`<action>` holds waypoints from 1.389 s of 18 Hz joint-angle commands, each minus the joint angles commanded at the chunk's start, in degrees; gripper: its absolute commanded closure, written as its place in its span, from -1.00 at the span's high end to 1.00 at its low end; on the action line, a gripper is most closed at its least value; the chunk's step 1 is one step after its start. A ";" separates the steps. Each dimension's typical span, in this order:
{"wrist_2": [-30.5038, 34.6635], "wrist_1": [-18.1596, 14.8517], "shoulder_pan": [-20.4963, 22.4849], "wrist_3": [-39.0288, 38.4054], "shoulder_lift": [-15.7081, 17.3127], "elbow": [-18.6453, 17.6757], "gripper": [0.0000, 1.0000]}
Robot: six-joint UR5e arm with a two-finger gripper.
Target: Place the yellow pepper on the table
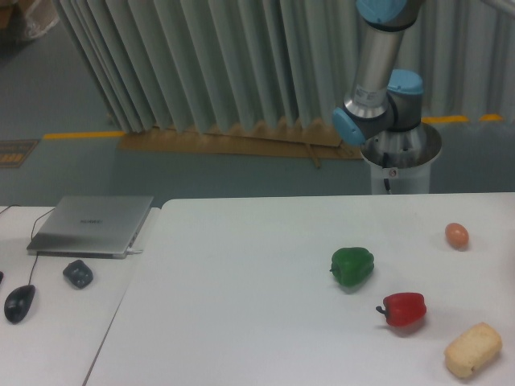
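The yellow pepper is out of view. The large white table (241, 305) fills the lower part of the camera view. Only the arm's base and lower links (378, 96) show behind the table's far edge, rising out of the top of the frame. The gripper itself is out of the picture.
On the table lie a green pepper (352, 266), a red pepper (403, 309), a pale beige bread-like block (473, 349) and a small orange egg-like ball (457, 235). To the left, a narrower desk holds a closed laptop (91, 225), a mouse (19, 303) and a dark lump (78, 273).
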 joint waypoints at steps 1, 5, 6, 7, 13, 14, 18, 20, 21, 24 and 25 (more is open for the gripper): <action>-0.70 1.33 0.26 -3.53 -0.79 0.09 1.00; -8.94 3.97 3.68 -18.83 -3.43 2.02 1.00; -9.93 4.50 4.47 -19.55 -4.04 2.11 1.00; -10.02 4.94 4.74 -19.82 -4.48 2.11 1.00; -10.11 6.08 5.71 -20.26 -7.12 2.29 1.00; -10.11 6.43 5.63 -20.26 -7.65 2.29 1.00; -10.03 7.23 5.71 -20.35 -8.62 2.46 1.00; -9.94 7.23 5.71 -20.35 -9.14 2.81 1.00; -9.85 7.23 5.80 -20.35 -9.84 3.68 1.00; -9.76 9.16 5.63 -20.35 -11.34 3.69 1.00; -9.76 9.42 5.63 -20.35 -11.69 3.69 1.00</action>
